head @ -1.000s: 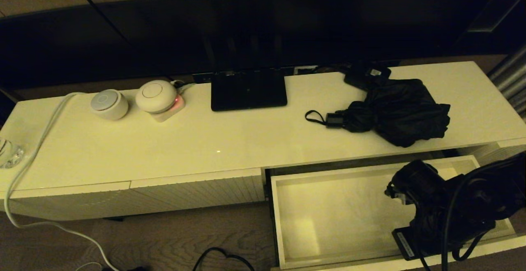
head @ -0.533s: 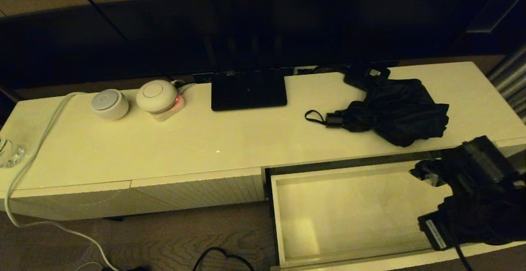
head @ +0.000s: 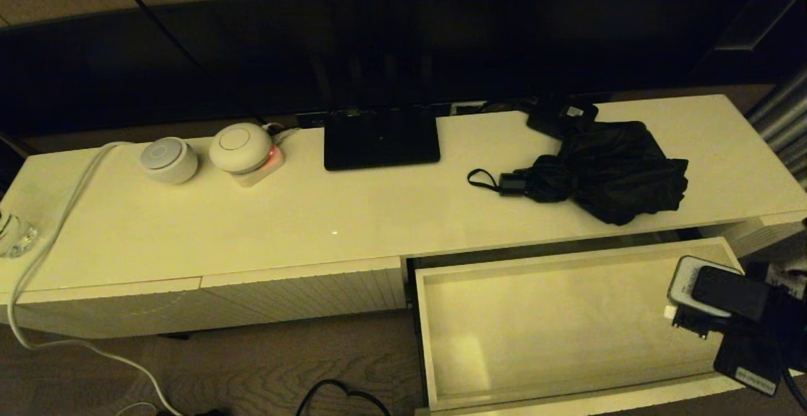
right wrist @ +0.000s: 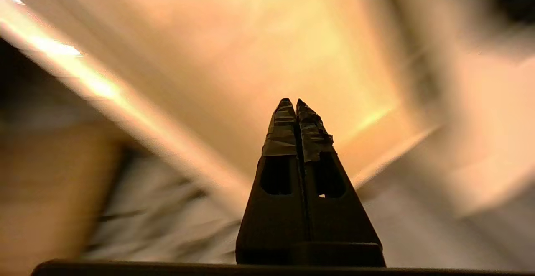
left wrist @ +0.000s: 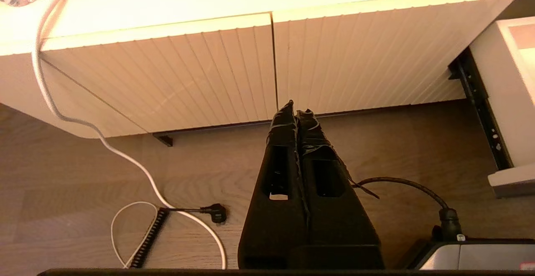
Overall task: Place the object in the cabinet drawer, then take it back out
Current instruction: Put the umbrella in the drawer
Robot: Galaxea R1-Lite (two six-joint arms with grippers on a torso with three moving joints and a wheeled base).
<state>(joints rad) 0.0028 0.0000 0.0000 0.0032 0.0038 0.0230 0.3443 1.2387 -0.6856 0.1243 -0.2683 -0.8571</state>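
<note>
The black folding umbrella (head: 608,173) lies on the cabinet top at the right, its bunched fabric loose. Its short handle (head: 514,184) and wrist loop (head: 482,179) point left. Below it the cabinet drawer (head: 542,321) stands pulled out, and its cream interior holds nothing. My right arm (head: 737,315) hangs over the drawer's front right corner, well below the umbrella. In the right wrist view the right gripper (right wrist: 291,100) is shut and holds nothing. My left gripper (left wrist: 296,108) is also shut with nothing in it, low before the closed ribbed fronts (left wrist: 209,71); it is out of the head view.
A flat black stand plate (head: 381,138) sits at the back centre, under a dark screen. A small black box with a white label (head: 563,115) lies behind the umbrella. Two white round devices (head: 168,159) (head: 240,147), a white cable (head: 57,227) and a glass piece (head: 12,233) occupy the left.
My right arm has swung from over the drawer's right part out to the right, toward the drawer's front right corner. The umbrella and drawer have not moved.
</note>
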